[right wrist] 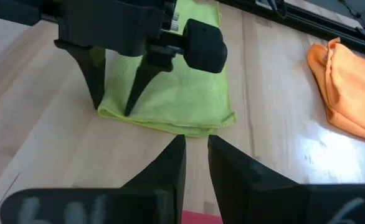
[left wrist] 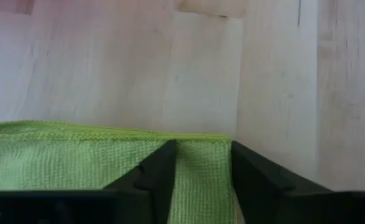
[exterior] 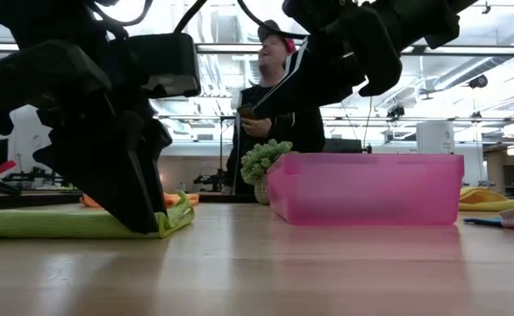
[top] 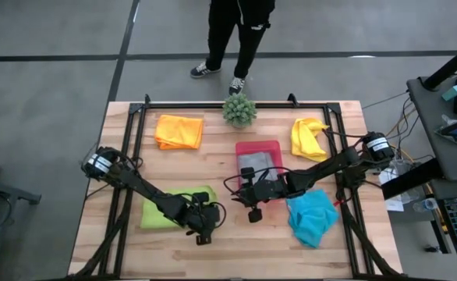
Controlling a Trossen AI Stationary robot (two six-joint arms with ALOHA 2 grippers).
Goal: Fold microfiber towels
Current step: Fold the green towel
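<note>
Wooden table (top: 135, 257): your left gripper (top: 203, 228), fingers spread, straddles the folded lime green towel's (top: 162, 213) edge; close on it next.

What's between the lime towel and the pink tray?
Bare wood between the lime green towel and pink tray; low view shows it, with the left gripper on the towel's edge.

This is a robotics lab in an open industrial hall. Two dark arms are mounted on a black frame (top: 236, 104) around a wooden table (top: 213, 250), ceiling beams and strip lights (exterior: 494, 53) run overhead, and cluttered, cable-strewn benches (top: 447, 117) stand alongside on grey floor.
</note>
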